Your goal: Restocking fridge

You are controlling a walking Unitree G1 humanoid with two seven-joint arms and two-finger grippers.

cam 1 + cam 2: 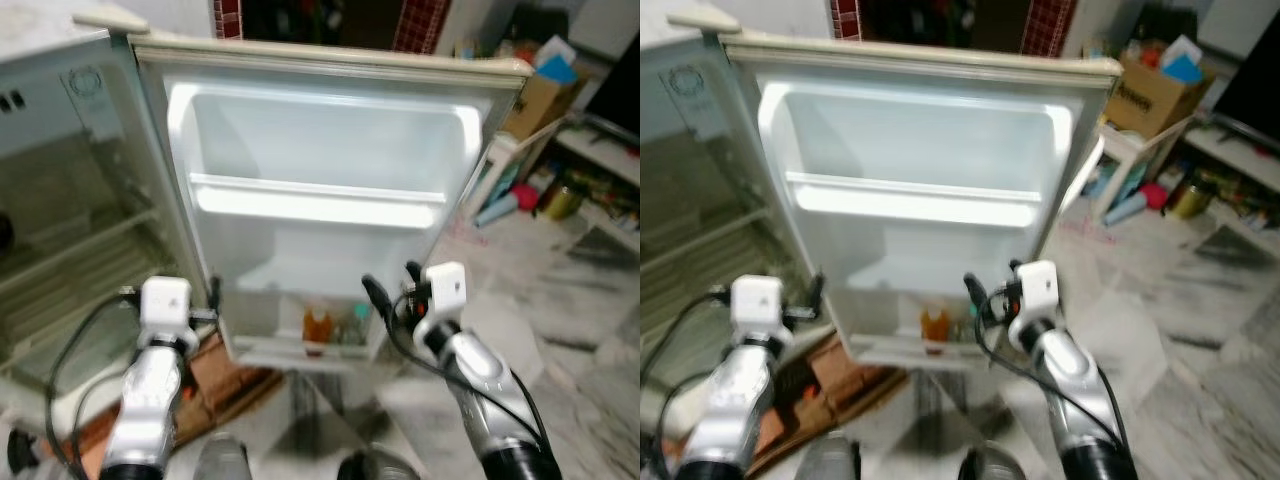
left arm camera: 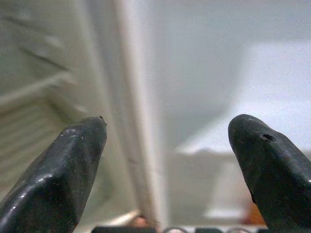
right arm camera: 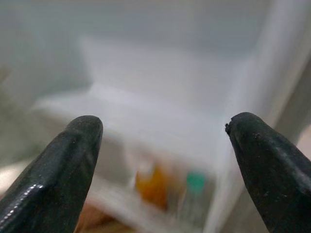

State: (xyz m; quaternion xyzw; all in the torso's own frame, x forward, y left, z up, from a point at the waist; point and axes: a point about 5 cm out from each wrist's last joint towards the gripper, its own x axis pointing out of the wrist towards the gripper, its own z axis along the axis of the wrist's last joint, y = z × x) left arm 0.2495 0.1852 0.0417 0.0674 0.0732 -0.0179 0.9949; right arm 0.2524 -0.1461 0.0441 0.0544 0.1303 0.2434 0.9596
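At nine o'clock in the head views stands the open fridge (image 1: 60, 200), its pale wire shelves (image 1: 70, 250) dim and blurred. The left gripper (image 2: 165, 160) is held up at about seven o'clock, just short of the hinge edge where cabinet meets door; its two black fingers (image 2: 63, 170) are spread wide apart with nothing between them. A black cable (image 1: 70, 350) loops down from that wrist. Under the left arm, on the floor, lies a flat brown piece of cardboard (image 1: 215, 375).

In the centre, from ten to two o'clock, the fridge door (image 1: 320, 110) swings open toward the robot, showing its white inner face, with one bright door shelf (image 1: 315, 200) across the middle. At six o'clock in the lower door bin (image 1: 300, 345) stand an orange bottle (image 1: 317, 325) and, just beside it, a clear bottle with a green cap (image 1: 355, 325). The bin's front rail stands between them and the grippers.

The right gripper (image 3: 165, 160) hovers at five o'clock, near the door's outer edge, fingers released and wide, holding nothing; its wrist view looks onto both bottles, blurred.

At two o'clock, well apart beyond the door, are a cardboard box (image 1: 535, 100) on a white stand (image 1: 500, 165), and clutter on a marble floor (image 1: 580, 300).
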